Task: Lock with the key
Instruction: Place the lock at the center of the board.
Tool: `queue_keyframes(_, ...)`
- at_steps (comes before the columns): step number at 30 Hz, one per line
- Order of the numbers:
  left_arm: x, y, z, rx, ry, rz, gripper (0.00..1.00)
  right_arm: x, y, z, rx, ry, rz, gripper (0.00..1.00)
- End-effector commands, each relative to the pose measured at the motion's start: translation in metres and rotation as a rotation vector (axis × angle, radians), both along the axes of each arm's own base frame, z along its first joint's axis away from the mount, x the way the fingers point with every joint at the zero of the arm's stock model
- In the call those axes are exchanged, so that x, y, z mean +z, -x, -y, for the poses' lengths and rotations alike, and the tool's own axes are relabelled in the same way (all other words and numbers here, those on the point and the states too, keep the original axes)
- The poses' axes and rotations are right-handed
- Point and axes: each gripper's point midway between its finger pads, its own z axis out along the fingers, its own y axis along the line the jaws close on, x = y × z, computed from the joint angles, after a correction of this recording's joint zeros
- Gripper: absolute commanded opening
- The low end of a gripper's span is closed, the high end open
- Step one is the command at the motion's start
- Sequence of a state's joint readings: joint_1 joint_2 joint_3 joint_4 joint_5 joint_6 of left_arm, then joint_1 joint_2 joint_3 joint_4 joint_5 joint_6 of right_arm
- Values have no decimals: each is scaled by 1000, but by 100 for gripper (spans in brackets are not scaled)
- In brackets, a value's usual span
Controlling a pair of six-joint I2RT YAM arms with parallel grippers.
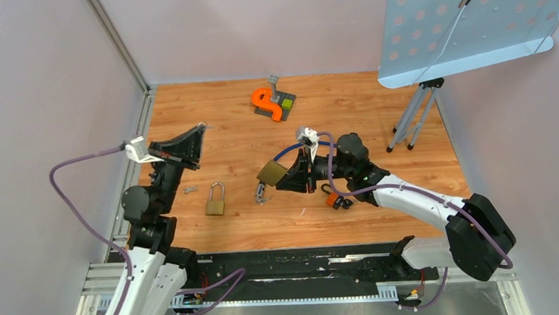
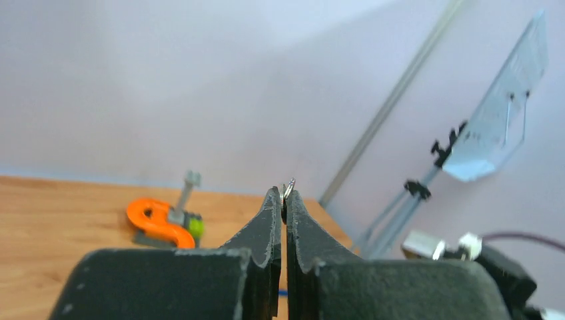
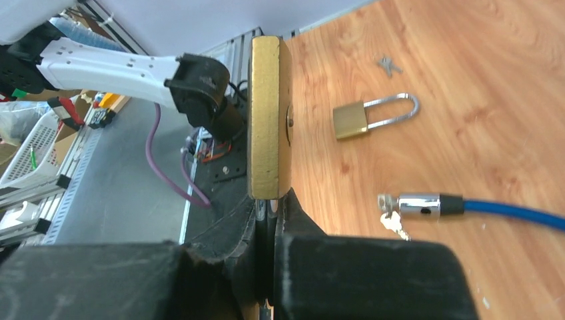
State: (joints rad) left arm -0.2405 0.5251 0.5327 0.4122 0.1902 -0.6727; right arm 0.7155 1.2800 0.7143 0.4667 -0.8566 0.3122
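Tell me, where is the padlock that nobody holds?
In the top view the free padlock lies on the table, left of centre, small keys just left of it, the right hand holding a second padlock to its right.

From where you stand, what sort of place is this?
Probably a lab test booth for robots: a wooden tabletop boxed in by plain walls, a perforated panel on a tripod, and a loose brass padlock as a prop.
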Motion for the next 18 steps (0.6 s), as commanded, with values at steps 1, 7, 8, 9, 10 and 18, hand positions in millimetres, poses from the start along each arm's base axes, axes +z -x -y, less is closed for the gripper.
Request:
queue_keyframes(1, 46, 0, -42, 227, 70, 118, 0, 29, 10, 6, 59, -76, 87, 0)
queue_keyframes(7, 23, -25, -21, 152, -24, -15, 0, 31, -7, 2, -15, -67, 65, 0)
queue_keyframes(8, 19, -29, -20, 154, -30, -34, 0, 32, -15, 1, -55, -64, 52, 0)
queue_keyframes(9, 8, -37, -18, 153, -36, -81, 0, 32, -24, -1, -97, -60, 37, 0)
queue_keyframes(10, 3, -42, -16, 148, -39, -102, 2, 31, -35, -4, -138, -53, 26, 0)
queue_keyframes(18, -98, -112, -9, 195, -110, -472, 7, -15, -138, -44, -402, 74, -156, 0)
